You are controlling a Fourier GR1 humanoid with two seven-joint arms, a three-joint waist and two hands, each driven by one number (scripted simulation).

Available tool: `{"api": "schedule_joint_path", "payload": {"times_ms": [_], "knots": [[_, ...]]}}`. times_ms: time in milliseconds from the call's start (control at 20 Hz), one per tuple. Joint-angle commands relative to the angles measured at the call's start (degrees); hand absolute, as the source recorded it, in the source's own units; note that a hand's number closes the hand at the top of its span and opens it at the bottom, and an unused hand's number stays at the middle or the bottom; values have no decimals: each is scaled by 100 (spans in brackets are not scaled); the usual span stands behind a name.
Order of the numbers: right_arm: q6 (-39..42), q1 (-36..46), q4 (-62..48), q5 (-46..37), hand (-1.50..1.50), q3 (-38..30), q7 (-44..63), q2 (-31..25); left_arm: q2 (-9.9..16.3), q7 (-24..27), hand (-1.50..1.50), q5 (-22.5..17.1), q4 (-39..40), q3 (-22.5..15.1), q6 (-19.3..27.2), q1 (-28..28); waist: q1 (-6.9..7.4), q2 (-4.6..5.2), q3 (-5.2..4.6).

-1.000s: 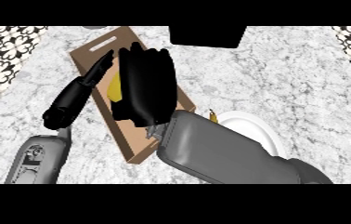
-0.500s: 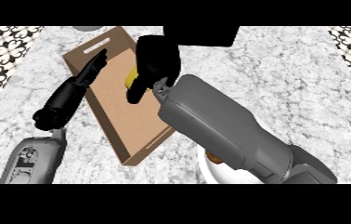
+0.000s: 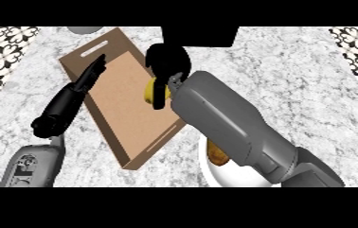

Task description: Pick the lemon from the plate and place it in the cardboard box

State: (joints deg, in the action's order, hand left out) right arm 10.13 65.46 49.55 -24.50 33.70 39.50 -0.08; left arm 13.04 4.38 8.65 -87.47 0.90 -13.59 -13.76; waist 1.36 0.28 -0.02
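Gripping the lemon point(image 3: 149, 91) in my right hand point(image 3: 166, 64), now shifted rightward to the cardboard box point(image 3: 122, 104) edge. Release comes next. Left hand point(image 3: 73, 97) open.

Two smooth grey forearms end in black hands, left hand point(image 3: 70, 97) and right hand point(image 3: 168, 64).

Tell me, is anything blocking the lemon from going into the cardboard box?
Nothing visible does. The right robot hand holds the lemon at the cardboard box's right edge, and the box floor shows bare. The left robot hand rests along the box's left wall, out of the way.
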Motion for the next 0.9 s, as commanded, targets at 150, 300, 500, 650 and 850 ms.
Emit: {"api": "schedule_joint_path", "payload": {"times_ms": [150, 300, 500, 650, 850], "knots": [[-1184, -37, 535, 390, -150, -662, -1223, 7, 9, 33, 0, 21, -10, 10, -24, 14, -61, -9, 11], [-2279, -357, 1005, 1137, -150, -1598, -1590, 7, 38, -1, 0, -57, -1, 99, -39, -60, -72, 22, 34], [-3161, -863, 1333, 2030, -150, -2046, -1858, 7, 37, 63, 0, 42, 90, 12, -57, -23, -12, 27, 16], [-3570, -1019, 886, 2283, -150, -2321, -2323, 8, -20, -177, 0, -40, -408, -88, -126, 138, 91, 8, 11], [-3353, -1018, 217, 2428, -150, -2884, -3257, 7, -86, 10, 0, 54, -94, -14, 1, 56, -16, 19, 4]]}}
